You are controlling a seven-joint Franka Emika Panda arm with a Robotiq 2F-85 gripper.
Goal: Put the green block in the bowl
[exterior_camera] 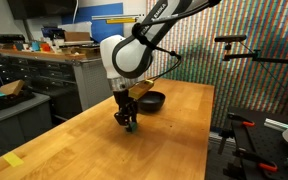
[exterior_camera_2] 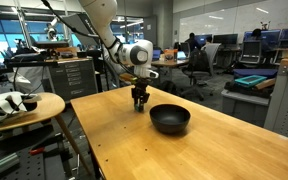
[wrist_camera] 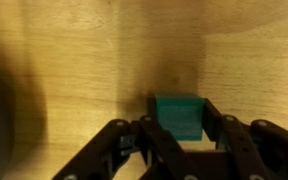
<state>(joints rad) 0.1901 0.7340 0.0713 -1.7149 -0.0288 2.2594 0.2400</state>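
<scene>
**Green block (wrist_camera: pixel 179 115) pinched between the fingers (wrist_camera: pixel 222 135) on the desk (exterior_camera: pixel 184 135)**

In the wrist view the green block was seen as a small, sharp-edged cube of plain teal-green, its top face lighter than the shaded side. It was held between the two black fingers, which were closed against its opposite sides. In an exterior view the block (exterior_camera: pixel 130 126) appeared as a tiny green spot at the finger tips, low on the light wooden desk. Whether it was resting on the wood or raised just clear of it could not be told.

The round, shallow, glossy black bowl (exterior_camera: pixel 151 100) was seen on the same desk, near the fingers but apart from them. It looked several times wider than the block, and in an exterior view (exterior_camera_2: pixel 170 118) its hollow was shown dark and open. Only bare wood was seen between the block and the bowl.

The white robot arm (exterior_camera: pixel 124 55) was angled down over the desk. Off the desk, grey drawer cabinets (exterior_camera: pixel 44 75) were seen behind it. A round wooden side table (exterior_camera_2: pixel 24 105) carrying a white object was seen beside it.
</scene>
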